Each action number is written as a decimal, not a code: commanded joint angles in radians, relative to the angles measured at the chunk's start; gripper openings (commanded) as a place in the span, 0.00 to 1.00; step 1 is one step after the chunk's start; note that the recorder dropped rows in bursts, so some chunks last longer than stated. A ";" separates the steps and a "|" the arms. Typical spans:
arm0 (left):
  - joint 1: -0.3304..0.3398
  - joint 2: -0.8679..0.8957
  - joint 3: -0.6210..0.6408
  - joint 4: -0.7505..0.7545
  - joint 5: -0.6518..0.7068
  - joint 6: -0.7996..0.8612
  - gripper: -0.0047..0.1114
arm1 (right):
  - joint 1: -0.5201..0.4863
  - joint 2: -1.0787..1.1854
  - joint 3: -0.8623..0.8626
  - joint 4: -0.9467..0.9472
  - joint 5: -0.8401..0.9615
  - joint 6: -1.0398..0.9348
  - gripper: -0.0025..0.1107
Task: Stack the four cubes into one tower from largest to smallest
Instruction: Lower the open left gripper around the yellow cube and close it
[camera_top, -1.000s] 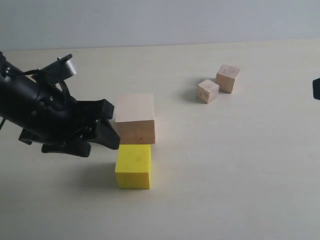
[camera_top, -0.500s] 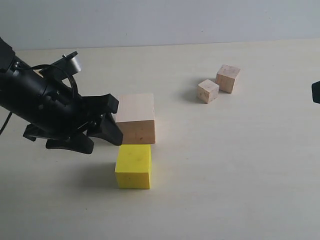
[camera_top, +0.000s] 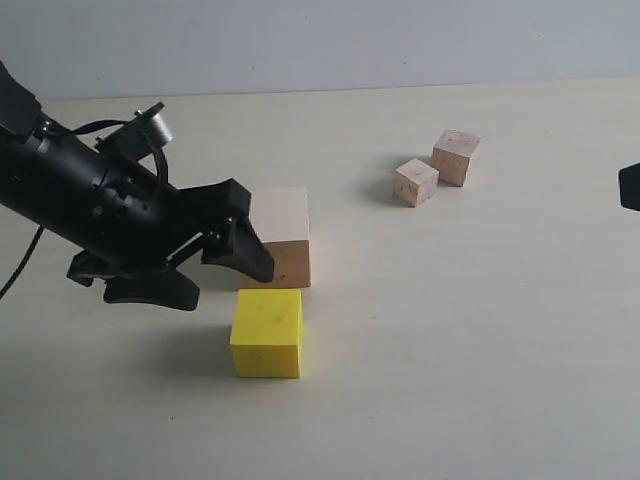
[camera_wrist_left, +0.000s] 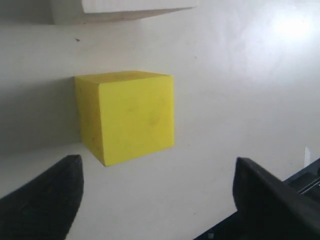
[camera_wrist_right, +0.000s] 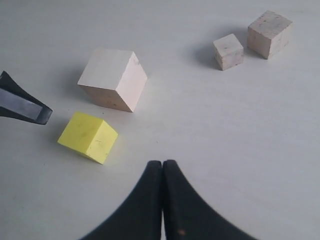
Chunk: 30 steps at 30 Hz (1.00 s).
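— Four cubes, all flat on the table (camera_top: 480, 340), none on top of another. Whereabouts?

— Near the middle, large pale wood cube (camera_top: 285, 225). Just in front of it, toward the camera in the exterior view, yellow cube (camera_top: 267, 332), with a thin gap between the two. Well off to the right and farther back, the small pair: smaller wood cube (camera_top: 416, 182) just beside slightly bigger wood cube (camera_top: 456, 157), corners nearly touching.

— And the left gripper (camera_wrist_left: 156, 175)?

— Spread wide, grasping nothing. Reaching in from the left, raised off the tabletop, with one black finger (camera_top: 245, 245) covering the pale cube's left edge in the exterior view.

— From its wrist camera?

— Yellow cube straight ahead, roughly centred between the two fingertips but beyond them, touched by neither. Edge of the pale cube just past it.

— Right gripper (camera_wrist_right: 162, 167)?

— Clenched, fingers pressed flat together, empty. Well clear of every cube, with the yellow one nearest in its wrist view and the small pair farthest off.
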<state>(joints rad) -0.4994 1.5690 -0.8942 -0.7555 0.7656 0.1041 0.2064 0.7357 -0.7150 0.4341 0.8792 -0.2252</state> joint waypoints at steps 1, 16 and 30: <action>-0.046 0.025 -0.056 0.167 0.005 -0.157 0.72 | -0.003 0.000 0.003 0.008 0.010 -0.010 0.02; -0.223 0.319 -0.334 0.490 0.164 -0.475 0.71 | -0.003 -0.002 0.003 0.010 0.073 0.001 0.02; -0.223 0.398 -0.349 0.536 0.200 -0.490 0.16 | -0.003 -0.002 0.003 0.008 0.074 -0.003 0.02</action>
<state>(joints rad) -0.7185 1.9702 -1.2367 -0.2208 0.9368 -0.3930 0.2064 0.7357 -0.7150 0.4365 0.9552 -0.2252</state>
